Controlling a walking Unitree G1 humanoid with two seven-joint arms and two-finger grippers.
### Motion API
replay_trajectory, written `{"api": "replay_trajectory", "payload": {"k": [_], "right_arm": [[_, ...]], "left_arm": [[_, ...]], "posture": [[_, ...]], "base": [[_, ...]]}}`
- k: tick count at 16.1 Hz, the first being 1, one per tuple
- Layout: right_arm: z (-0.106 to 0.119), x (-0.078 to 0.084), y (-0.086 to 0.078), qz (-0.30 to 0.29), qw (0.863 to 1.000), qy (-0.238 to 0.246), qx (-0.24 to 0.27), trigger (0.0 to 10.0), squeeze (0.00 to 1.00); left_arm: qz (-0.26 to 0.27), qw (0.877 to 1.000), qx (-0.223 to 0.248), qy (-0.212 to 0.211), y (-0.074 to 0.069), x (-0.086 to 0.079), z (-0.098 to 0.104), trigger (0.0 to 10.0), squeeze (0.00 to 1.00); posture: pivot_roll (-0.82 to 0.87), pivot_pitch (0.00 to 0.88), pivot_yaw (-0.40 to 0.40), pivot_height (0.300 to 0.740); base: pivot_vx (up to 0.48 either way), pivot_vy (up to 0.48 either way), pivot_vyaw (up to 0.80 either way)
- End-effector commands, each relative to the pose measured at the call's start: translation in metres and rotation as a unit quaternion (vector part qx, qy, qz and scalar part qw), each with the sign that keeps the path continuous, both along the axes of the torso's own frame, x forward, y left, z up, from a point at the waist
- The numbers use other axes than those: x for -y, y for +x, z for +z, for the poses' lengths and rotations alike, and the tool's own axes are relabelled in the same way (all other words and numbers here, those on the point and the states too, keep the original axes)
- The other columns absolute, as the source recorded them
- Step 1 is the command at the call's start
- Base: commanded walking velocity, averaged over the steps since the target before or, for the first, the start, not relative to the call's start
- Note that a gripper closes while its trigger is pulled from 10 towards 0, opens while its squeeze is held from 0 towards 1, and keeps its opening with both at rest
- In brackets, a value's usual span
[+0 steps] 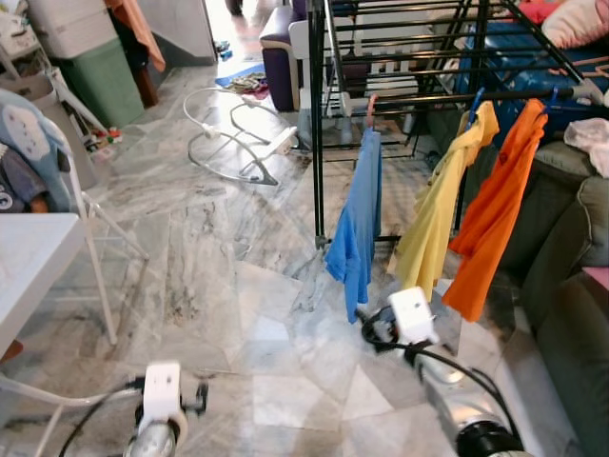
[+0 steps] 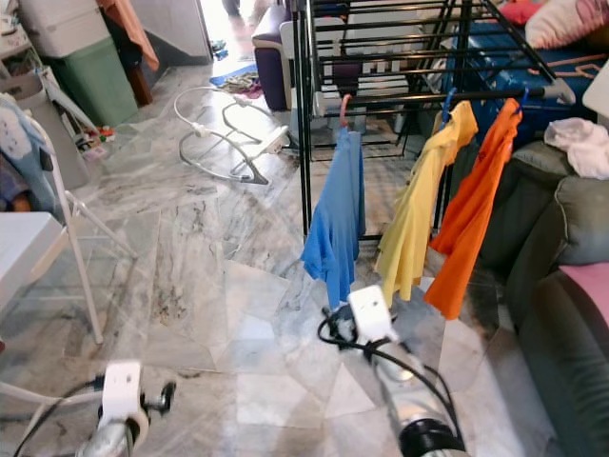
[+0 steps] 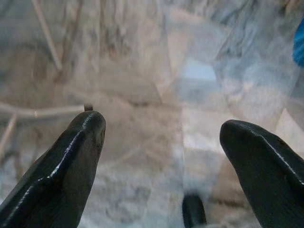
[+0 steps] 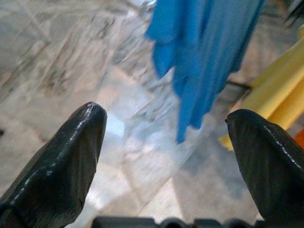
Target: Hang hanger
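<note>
While your right gripper (image 4: pixel 164 142) hangs with its two black fingers (image 4: pixel 57 175) spread wide and nothing between them, you can see past it to the hem of the blue shirt (image 1: pixel 357 224), which sits just beyond the fingertips and apart from them. In the head views your right arm (image 1: pixel 447 381) reaches forward low on the right side of the scene, its white wrist block just near of that shirt's lower edge.

Your left gripper (image 3: pixel 161 142) is likewise released, fingers well apart over bare marble floor (image 1: pixel 219 248), and the left arm (image 1: pixel 160 409) sits low at the near left, well away from the clothes.

Farther out, the blue shirt hangs from a pink hanger (image 1: pixel 370 107) whose hook is over a bar of the black drying rack (image 1: pixel 317 124). To its right on the same rack you have a yellow shirt (image 1: pixel 442 205) and then an orange shirt (image 1: pixel 495 214), each on a blue hanger hook; the two nearly touch. A dark green sofa (image 1: pixel 571 257) stands at the right edge, with pale cloth lying on its arm. At the near left you see the corner of a white table (image 1: pixel 29 262), and on the far floor a white wire frame (image 1: pixel 233 133) lies flat.
</note>
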State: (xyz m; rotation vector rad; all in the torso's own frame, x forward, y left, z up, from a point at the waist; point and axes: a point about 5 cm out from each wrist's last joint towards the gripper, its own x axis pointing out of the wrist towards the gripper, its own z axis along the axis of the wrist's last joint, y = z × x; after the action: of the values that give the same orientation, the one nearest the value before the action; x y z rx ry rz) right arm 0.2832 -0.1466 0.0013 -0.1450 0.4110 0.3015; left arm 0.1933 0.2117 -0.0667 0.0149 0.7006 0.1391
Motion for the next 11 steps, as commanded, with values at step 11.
{"api": "replay_trajectory", "payload": {"k": [11], "right_arm": [[-0.065, 0.033, -0.061, -0.129, 0.963, -0.009, -0.236, 10.0, 0.00]], "left_arm": [[-0.036, 0.979, -0.178, -0.090, -0.029, 0.031, -0.027, 10.0, 0.00]], "posture": [[-0.14, 0.000, 0.049, 0.740]], "base": [[0.000, 0.000, 0.00]]}}
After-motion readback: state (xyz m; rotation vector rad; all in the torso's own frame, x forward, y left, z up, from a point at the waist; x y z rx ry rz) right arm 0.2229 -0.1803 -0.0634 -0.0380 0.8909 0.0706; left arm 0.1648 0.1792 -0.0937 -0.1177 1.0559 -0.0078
